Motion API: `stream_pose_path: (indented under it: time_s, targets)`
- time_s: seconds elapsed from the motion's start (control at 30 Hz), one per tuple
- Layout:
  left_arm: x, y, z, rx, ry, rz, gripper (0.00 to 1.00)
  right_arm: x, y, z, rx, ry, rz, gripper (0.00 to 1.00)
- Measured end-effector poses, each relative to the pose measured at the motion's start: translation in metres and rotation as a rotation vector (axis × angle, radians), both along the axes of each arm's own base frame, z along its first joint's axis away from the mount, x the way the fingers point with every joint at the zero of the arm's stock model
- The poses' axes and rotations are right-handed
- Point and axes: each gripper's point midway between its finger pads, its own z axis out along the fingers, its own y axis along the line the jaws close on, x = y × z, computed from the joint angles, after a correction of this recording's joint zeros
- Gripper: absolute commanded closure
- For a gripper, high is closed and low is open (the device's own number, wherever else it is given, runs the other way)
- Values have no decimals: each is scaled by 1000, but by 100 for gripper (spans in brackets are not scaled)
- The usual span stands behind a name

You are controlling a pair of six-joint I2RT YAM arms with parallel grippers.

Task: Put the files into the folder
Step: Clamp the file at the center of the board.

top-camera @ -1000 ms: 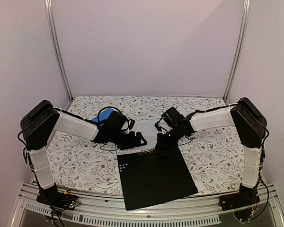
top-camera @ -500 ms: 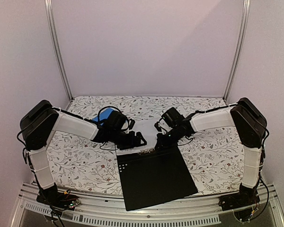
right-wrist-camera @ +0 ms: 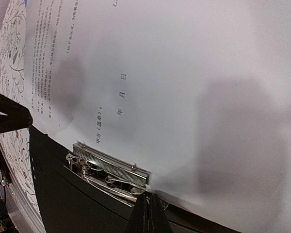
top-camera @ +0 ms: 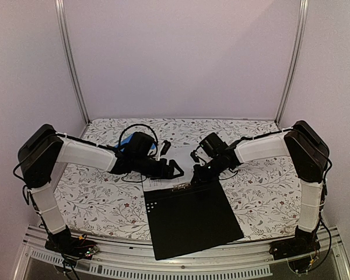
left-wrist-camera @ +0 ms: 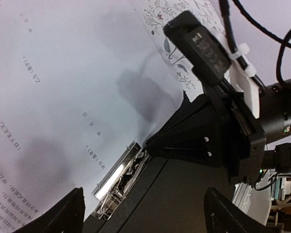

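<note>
Just beyond right fingers (right-wrist-camera: 138,221), files (right-wrist-camera: 194,73).

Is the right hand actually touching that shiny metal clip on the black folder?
Touching. In the right wrist view the shut right hand's tip presses on the metal clip's end, with no gap showing.

Colours you see
White black-printed files (right-wrist-camera: 184,73), black folder (top-camera: 189,219) interior, counter (top-camera: 256,192) white with grey vines.

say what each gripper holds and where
Nothing visibly held: left gripper open above the files; right gripper shut, its tip against the metal clip of the folder.
</note>
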Motion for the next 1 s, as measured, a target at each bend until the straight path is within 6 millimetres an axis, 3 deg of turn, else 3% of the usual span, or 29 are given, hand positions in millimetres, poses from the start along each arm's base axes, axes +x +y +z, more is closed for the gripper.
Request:
stream_pose_path:
  time_s: [0.13, 0.23, 0.37, 0.57, 0.87, 1.0]
  targets:
    - [-3, 2, 16, 26, -142, -76, 17, 0, 0, 0, 0, 0, 0, 100]
    - [-11, 4, 17, 80, -259, -153, 18, 0, 0, 0, 0, 0, 0, 100]
    - [-21, 5, 7, 155, -371, -270, 20, 0, 0, 0, 0, 0, 0, 100]
    - [-22, 9, -8, 237, -523, -397, 24, 0, 0, 0, 1, 0, 1, 100]
    - [-27, 13, -54, 340, -635, -594, 29, 0, 1, 1, 3, -2, 5, 100]
    - [-25, 9, -54, 342, -689, -637, 34, 0, 1, 1, 5, -3, 6, 100]
